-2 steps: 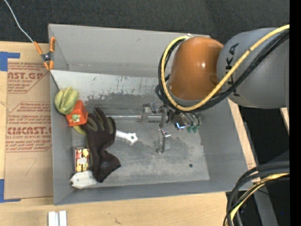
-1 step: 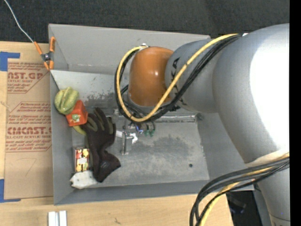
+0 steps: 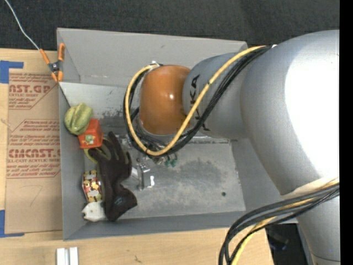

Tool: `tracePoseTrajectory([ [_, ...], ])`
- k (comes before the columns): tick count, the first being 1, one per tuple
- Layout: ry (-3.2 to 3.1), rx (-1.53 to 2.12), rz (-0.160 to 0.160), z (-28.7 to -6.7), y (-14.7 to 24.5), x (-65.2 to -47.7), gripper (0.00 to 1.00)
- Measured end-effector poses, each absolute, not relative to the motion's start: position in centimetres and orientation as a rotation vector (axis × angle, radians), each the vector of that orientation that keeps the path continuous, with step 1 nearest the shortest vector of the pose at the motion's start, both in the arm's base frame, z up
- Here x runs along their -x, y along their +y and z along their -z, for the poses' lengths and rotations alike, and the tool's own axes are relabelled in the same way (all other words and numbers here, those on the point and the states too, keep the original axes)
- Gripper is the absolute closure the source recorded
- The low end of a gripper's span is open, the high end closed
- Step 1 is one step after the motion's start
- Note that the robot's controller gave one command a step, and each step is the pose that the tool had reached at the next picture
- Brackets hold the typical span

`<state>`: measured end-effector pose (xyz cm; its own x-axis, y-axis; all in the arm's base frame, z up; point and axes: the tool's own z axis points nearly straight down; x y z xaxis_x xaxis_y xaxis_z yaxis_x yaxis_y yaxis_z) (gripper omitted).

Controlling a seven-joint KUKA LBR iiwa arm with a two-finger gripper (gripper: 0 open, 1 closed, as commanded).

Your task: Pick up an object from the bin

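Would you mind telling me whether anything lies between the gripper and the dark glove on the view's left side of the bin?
Nothing visible does: the gripper sits right beside the dark glove, at its right edge.

Beyond the far wall of the grey metal bin I work in, the ground is dark, a near-black matt surface running across the whole top of my view. A thin white cable trails over it at the upper left. Along the near side, a pale wood-grain surface lies under the bin. The light is even, and the bin's back wall shows bright against the dark ground
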<state>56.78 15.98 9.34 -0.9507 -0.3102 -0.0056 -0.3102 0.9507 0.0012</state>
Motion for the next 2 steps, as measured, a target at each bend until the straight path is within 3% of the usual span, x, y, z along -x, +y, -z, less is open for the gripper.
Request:
tracePoseTrajectory([
  [1,3.067,0.606,-0.007,-7.6,16.1,-57.1,0.00],
  [2,3.113,0.305,-0.006,-7.2,18.0,-57.3,1.00],
])
